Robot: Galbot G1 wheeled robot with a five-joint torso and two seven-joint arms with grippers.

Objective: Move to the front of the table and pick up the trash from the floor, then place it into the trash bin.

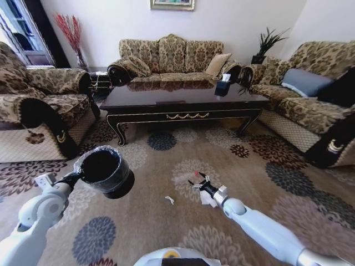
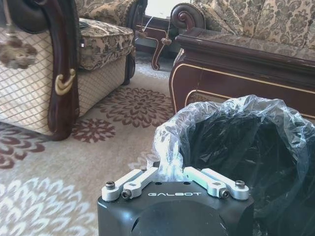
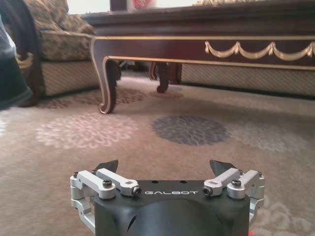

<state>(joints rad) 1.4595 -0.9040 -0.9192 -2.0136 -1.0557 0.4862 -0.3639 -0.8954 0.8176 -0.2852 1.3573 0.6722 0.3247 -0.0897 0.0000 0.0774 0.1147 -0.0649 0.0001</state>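
Note:
My left gripper [image 1: 78, 176] holds the small black trash bin [image 1: 105, 169] above the floor [image 1: 144, 221], shut on its lined rim [image 2: 170, 167]; the bin [image 2: 246, 147] looks empty inside. My right gripper [image 1: 198, 180] hangs low over the carpet with its fingers open [image 3: 165, 167] and nothing between them. A crumpled white tissue [image 1: 209, 198] lies just under its wrist. A small red bit [image 1: 196, 173] shows at its fingertips. A tiny white scrap [image 1: 169, 199] lies between the two arms. The dark table [image 1: 183, 100] stands ahead, its gold-trimmed apron [image 3: 236, 49] close in front.
Patterned sofas surround the table: one on the left [image 1: 39, 105], one behind [image 1: 172, 61], one on the right [image 1: 310, 105]. A dark box [image 1: 223, 86] sits on the tabletop. Open carpet [image 3: 187, 130] stretches between my grippers and the table's curved leg [image 3: 106, 83].

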